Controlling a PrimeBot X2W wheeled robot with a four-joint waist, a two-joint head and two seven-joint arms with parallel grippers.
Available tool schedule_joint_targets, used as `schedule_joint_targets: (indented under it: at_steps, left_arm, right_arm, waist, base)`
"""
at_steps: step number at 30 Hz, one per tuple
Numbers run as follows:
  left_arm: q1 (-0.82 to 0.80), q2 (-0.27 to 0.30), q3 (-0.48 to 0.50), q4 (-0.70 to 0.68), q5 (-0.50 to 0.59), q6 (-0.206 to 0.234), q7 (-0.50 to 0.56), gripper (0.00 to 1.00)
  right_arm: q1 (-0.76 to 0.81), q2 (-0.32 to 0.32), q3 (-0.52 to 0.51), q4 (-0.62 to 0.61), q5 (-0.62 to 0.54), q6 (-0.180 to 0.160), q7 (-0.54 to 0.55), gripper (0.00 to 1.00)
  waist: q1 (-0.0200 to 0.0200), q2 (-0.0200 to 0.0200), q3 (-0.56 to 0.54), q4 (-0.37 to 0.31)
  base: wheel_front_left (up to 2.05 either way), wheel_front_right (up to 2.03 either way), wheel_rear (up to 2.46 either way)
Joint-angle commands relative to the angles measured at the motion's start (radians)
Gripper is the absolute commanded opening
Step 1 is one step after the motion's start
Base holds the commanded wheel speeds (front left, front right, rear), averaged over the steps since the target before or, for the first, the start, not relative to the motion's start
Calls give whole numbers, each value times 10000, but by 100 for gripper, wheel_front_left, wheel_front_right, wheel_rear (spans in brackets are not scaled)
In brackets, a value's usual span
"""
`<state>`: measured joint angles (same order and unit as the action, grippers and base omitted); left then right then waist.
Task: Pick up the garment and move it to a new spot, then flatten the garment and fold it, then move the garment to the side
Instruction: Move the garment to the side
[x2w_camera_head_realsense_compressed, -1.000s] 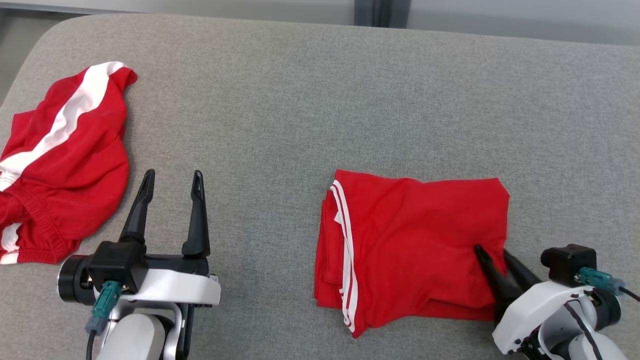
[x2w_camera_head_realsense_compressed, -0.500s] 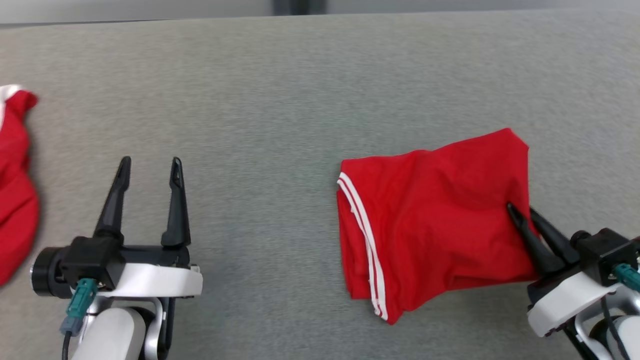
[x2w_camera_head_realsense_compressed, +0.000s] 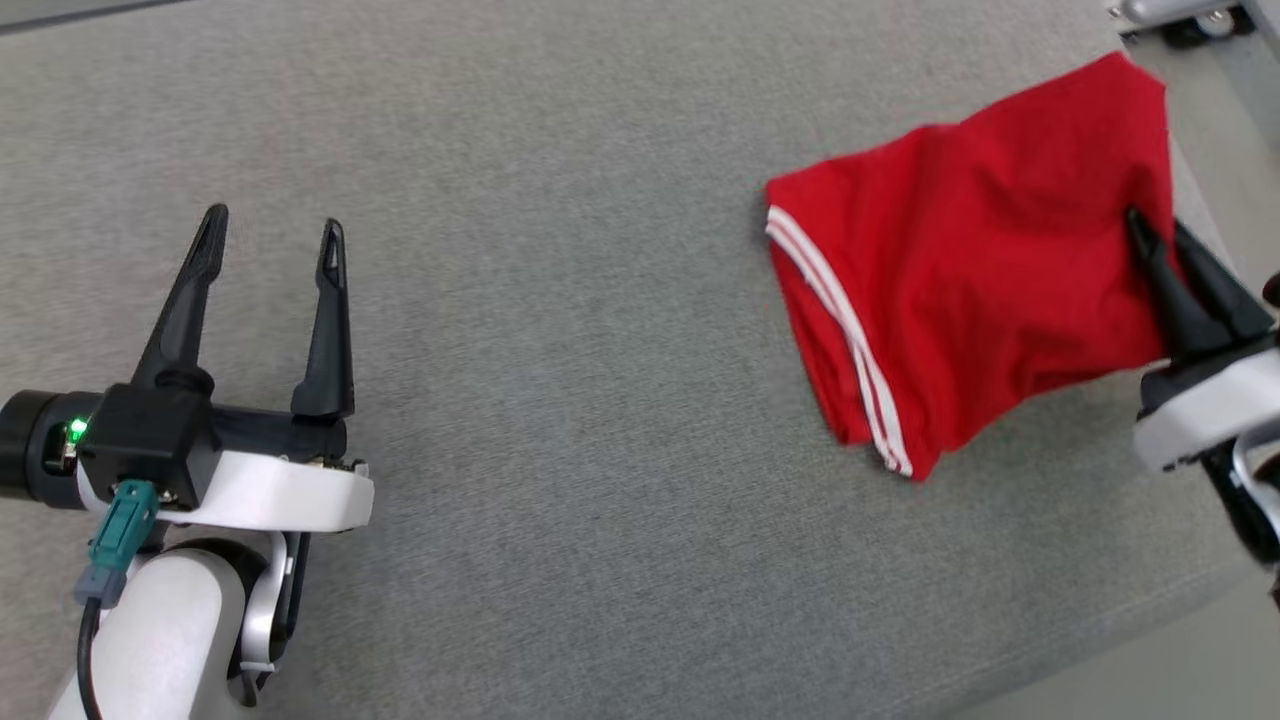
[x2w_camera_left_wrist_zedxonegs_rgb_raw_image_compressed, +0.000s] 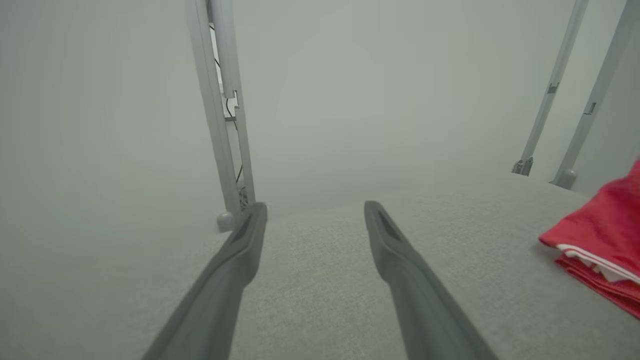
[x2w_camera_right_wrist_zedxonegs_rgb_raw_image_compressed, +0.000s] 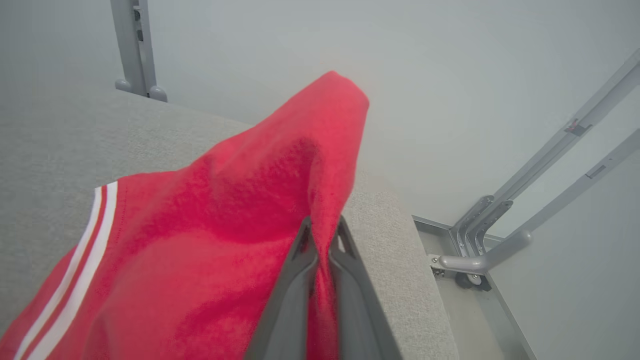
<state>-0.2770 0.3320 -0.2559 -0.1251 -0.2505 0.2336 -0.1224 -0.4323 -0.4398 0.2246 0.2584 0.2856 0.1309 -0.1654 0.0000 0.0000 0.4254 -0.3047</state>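
Two-fingered left end effector (x2w_camera_head_realsense_compressed: 273, 218) facing forward, apart, right end effector (x2w_camera_head_realsense_compressed: 1157, 222) slanted, clamped on garment (x2w_camera_head_realsense_compressed: 960, 250)

**Grey upholstered surface in a plain, pale room**

A grey woven-fabric surface (x2w_camera_head_realsense_compressed: 560, 330) with rounded edges spans the scene. Grey metal frame posts (x2w_camera_left_wrist_zedxonegs_rgb_raw_image_compressed: 212, 125) and slanted struts (x2w_camera_right_wrist_zedxonegs_rgb_raw_image_compressed: 550, 148) stand against a plain pale wall (x2w_camera_left_wrist_zedxonegs_rgb_raw_image_compressed: 375, 75). The floor (x2w_camera_head_realsense_compressed: 1200, 680) is pale and the light soft and even.

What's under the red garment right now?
Grey table cover shows all around the red garment, whose right edge the right pincer pinches. The surface directly beneath the cloth is covered.
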Motion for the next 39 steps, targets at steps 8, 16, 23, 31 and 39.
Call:
schedule_joint_targets:
  at_steps: [8, 16, 23, 31, 39]
  left_arm:
    - [-595, 124, -238, -290, 150, -103, 411, 100]
    - [-740, -36, -288, -106, 27, -83, 175, 100]
    - [-510, -209, -219, 292, -234, -8, -237, 100]
    - [-334, -494, -41, 830, -631, 34, -736, 100]
    - [377, -744, 400, 1236, -1188, 127, -1162, 100]
  right_arm:
    - [-2553, -508, 707, 3671, 861, -2, -783, 0]
    - [-3579, -626, 537, 5821, 1286, 0, -1017, 100]
    - [-2550, -153, -1887, 3610, 1253, 1, -1006, 100]
    - [-52, 1760, -3261, -685, 350, 1, -1007, 100]
    - [2015, 3245, -2194, -2725, -218, 1, -821, 100]
  waist:
    - [0, 0, 834, -178]
    - [0, 0, 1002, 267]
    - [0, 0, 425, 669]
    - [0, 0, -336, 1557]
    - [0, 0, -1170, 2347]
  base:
    - [0, 0, 0]
    - [0, 0, 0]
    - [0, 0, 0]
    - [0, 0, 0]
    - [0, 0, 0]
